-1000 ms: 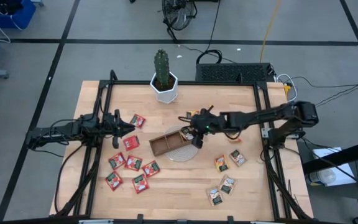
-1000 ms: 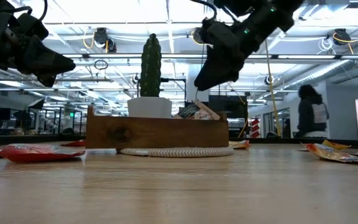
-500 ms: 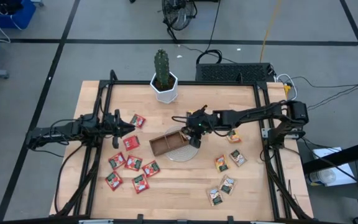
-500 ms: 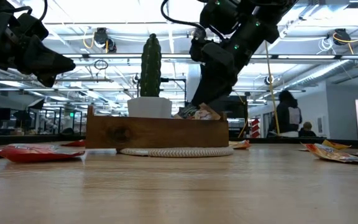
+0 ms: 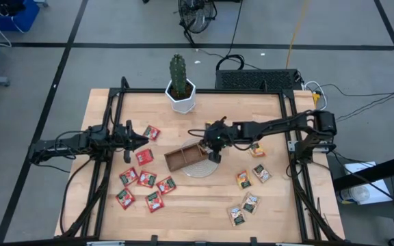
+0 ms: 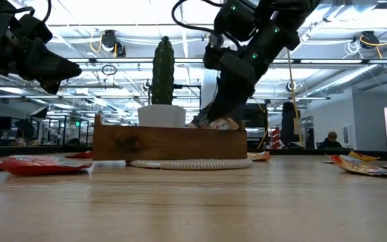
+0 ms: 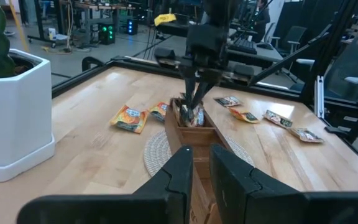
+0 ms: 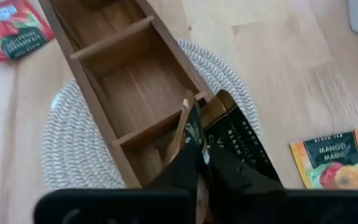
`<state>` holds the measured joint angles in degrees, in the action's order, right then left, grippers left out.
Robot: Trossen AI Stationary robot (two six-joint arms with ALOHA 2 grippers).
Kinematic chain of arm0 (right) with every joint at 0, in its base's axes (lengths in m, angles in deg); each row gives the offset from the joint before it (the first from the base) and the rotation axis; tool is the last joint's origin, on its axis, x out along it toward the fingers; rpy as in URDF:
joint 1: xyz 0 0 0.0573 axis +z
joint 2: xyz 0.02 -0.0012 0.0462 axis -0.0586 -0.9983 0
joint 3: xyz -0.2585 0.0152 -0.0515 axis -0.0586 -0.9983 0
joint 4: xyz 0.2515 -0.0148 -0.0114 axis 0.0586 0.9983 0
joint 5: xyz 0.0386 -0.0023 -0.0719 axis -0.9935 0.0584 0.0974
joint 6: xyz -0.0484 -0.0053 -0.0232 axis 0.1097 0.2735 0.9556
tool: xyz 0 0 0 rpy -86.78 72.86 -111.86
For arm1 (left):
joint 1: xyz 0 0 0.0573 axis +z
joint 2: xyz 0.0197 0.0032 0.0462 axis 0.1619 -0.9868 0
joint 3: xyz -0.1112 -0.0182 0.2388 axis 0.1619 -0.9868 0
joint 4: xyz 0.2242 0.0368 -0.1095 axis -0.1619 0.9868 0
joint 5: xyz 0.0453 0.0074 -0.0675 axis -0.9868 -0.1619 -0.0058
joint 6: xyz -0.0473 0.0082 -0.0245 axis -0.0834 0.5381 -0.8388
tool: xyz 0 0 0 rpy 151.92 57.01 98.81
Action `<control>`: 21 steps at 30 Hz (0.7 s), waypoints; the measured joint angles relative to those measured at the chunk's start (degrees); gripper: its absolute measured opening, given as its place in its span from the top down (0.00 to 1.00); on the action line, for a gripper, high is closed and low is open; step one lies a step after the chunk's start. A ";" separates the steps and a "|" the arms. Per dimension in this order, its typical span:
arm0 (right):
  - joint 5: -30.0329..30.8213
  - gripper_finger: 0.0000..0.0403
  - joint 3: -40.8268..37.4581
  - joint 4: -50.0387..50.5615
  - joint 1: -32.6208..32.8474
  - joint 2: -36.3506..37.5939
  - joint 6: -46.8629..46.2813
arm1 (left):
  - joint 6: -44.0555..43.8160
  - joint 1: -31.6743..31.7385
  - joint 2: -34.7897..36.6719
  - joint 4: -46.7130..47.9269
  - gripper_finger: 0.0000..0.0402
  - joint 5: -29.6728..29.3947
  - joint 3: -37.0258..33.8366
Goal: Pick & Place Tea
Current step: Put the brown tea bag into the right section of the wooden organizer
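Right pincer (image 5: 213,146) together among dark sachets (image 8: 229,134) in tray (image 5: 176,158); left pincer (image 5: 139,140) nearly together, idle. Sachets light, flimsy, slippery: pinch by edge.

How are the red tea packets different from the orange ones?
The red tea packets lie in a bunch on the left arm's side of the table; the orange tea packets lie scattered on the right arm's side. The red ones look alike; the orange ones mix with paler packets. Both kinds are small, flat and square, lying outside the wooden tray.
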<state>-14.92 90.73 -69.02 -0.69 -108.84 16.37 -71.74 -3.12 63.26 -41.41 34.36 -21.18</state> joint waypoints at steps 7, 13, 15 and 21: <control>8.28 1.00 0.02 -3.48 4.02 2.36 3.21 | -0.01 -0.02 -0.02 0.00 0.86 0.01 0.00; 16.34 1.00 -1.13 -4.71 8.14 2.97 3.99 | 0.00 0.00 -0.02 0.00 0.86 0.00 -0.02; 18.66 1.00 -3.53 -9.30 9.16 2.99 4.06 | 0.00 -0.01 0.00 0.00 0.86 0.02 0.00; 20.40 1.00 -12.54 -25.11 9.77 2.99 3.09 | 0.00 -0.02 0.00 0.00 0.86 0.02 -0.02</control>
<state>5.48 78.19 -94.12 9.08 -105.85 19.46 -71.74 -3.14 63.26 -41.41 34.38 -21.20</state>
